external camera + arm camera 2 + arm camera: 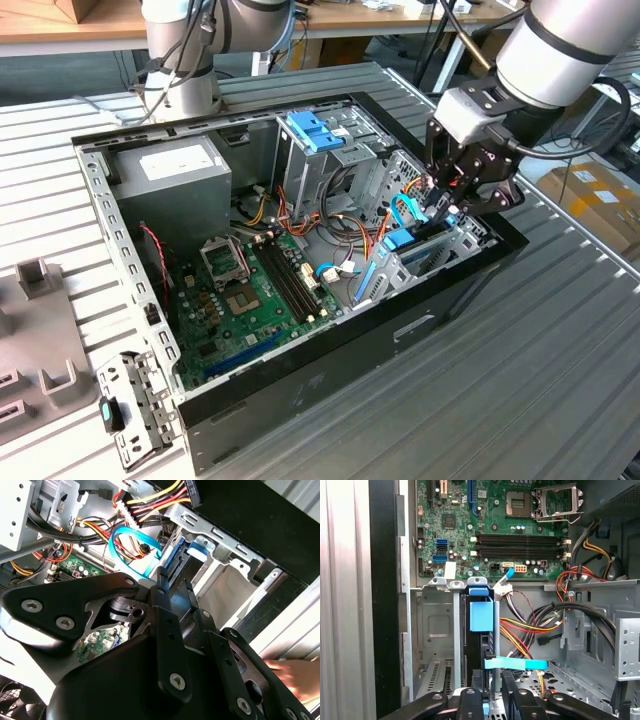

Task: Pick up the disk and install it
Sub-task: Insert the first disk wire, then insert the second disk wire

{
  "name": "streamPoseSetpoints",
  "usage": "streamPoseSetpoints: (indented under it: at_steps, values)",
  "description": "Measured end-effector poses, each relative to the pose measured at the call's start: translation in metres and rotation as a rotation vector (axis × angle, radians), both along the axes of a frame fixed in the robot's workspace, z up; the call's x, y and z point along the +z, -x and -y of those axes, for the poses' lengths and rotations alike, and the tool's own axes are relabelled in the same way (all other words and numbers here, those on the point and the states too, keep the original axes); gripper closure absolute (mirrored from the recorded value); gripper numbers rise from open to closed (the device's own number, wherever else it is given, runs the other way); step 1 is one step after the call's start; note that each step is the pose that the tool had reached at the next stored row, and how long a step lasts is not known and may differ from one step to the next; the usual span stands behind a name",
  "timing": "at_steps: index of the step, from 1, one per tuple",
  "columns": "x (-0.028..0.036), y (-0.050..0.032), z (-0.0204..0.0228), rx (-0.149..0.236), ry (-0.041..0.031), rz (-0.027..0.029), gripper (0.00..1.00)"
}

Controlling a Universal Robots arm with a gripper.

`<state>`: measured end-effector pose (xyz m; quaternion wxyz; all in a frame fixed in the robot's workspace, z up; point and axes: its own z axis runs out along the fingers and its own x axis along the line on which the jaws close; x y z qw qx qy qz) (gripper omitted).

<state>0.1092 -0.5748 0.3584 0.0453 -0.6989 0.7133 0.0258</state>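
We see the gripper [452,205] down inside the open computer case [300,385], near the case's front corner on the exterior view's right. The disk [481,625] stands on its edge in the metal drive cage [437,625] there, with its blue rail [481,615] showing. The black fingers [470,702] sit close on both sides of the disk and pinch it. The green board [250,300] lies on the case floor nearby.

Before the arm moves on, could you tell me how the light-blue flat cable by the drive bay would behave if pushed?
The light-blue flat cable would probably bend aside easily, since it already arcs in a loose loop. Being a thin ribbon, it is likely light and may spring back.
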Motion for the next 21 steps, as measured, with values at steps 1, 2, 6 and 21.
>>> streamPoseSetpoints:
  at_steps: [1, 2, 6, 21]
  values:
    - [0.0, 0.0, -0.0001, 0.0, 0.0, -0.0002, 0.71]
    - [0.0, -0.0001, -0.0001, 0.0, 0.0, -0.0012, 0.71]
    - [0.0, -0.0001, -0.0001, 0.0, 0.0, -0.0024, 0.71]
    - [0.0097, -0.0001, -0.0001, 0.0, 0.0, -0.0026, 0.71]
